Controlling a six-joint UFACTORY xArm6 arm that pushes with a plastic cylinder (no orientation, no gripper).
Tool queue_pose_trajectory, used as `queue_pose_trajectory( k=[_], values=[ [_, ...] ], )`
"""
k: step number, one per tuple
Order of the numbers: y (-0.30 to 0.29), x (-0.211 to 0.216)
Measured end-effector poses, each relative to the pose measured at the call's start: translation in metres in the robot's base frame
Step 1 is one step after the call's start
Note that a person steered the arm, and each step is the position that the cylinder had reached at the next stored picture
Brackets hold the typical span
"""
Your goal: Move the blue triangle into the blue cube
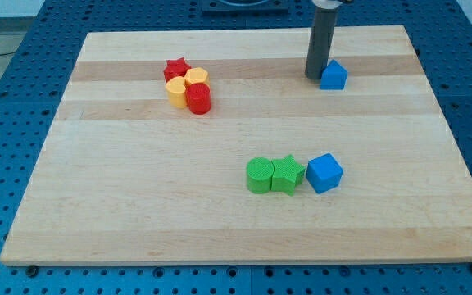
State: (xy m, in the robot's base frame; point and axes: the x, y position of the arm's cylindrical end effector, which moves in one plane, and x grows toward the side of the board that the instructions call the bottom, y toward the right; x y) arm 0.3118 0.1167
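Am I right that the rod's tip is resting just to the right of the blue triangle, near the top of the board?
Not quite: in the camera view my tip sits just to the left of the blue triangle, against its left side. The rest holds; both are near the top of the board.

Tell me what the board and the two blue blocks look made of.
Board: pale wood, matt, with visible plank strips and grain. Blue triangle and blue cube: probably plastic, matt, solid colour; possibly printed, too small to confirm. My tip sits against the triangle's left.
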Motion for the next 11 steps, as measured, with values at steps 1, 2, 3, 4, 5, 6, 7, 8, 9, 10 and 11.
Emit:
queue_pose_trajectory(
  k=[1,2,3,4,5,6,7,8,9,10,11],
  values=[
    [0.006,-0.009],
    [0.014,-0.018],
    [0.029,-0.015],
    [0.036,-0.005],
    [0.035,0.008],
    [0.035,0.028],
    [0.035,0.056],
    [0.035,0.086],
    [0.035,0.117],
    [0.035,0.147],
    [0.048,0.162]
  ],
)
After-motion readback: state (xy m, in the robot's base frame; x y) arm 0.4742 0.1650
